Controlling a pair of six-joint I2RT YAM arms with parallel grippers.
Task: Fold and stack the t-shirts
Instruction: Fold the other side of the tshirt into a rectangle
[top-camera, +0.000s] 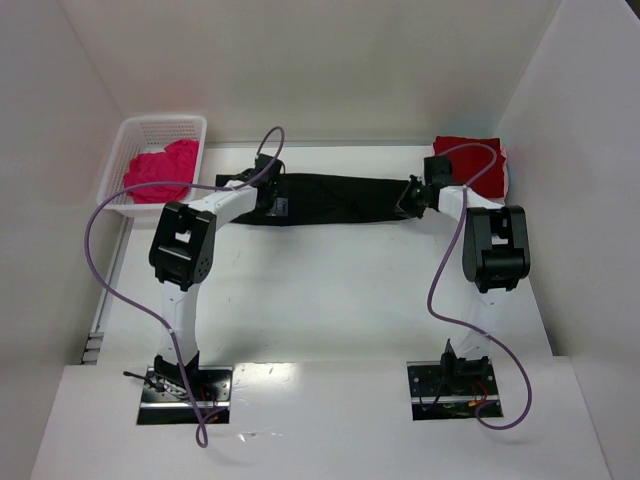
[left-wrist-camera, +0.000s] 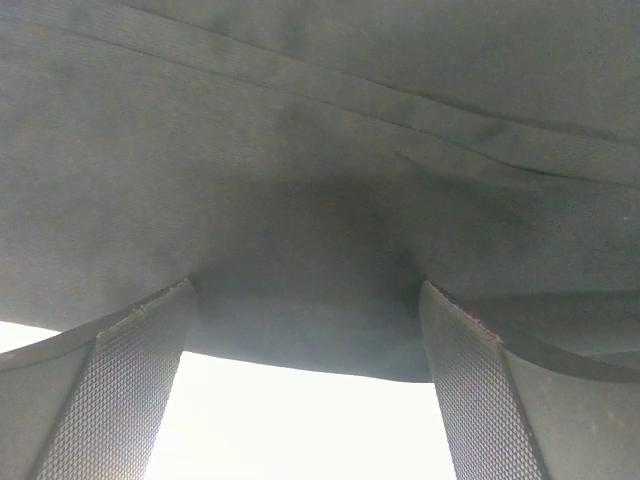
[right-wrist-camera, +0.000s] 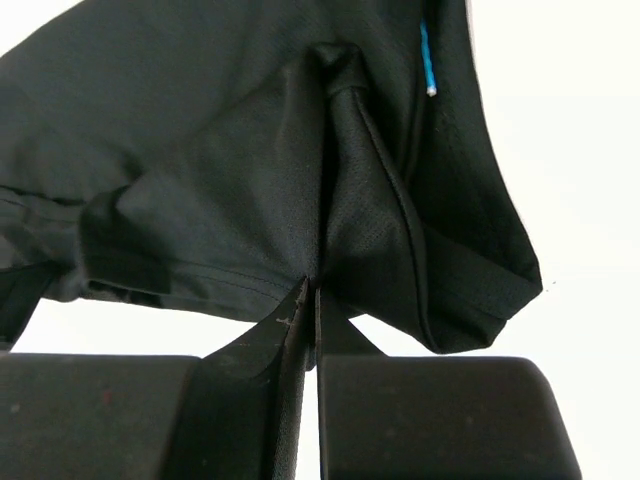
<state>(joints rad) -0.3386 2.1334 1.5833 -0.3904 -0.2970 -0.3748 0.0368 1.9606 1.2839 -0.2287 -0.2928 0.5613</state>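
Draping limply, the black t-shirt was judged soft, light, best pinched at its ends; one end was clenched by the right pincer; the left pincer was found released.

The right arm is covering part of the dark red t-shirt, and the black t-shirt is overrunning the left wrist view.
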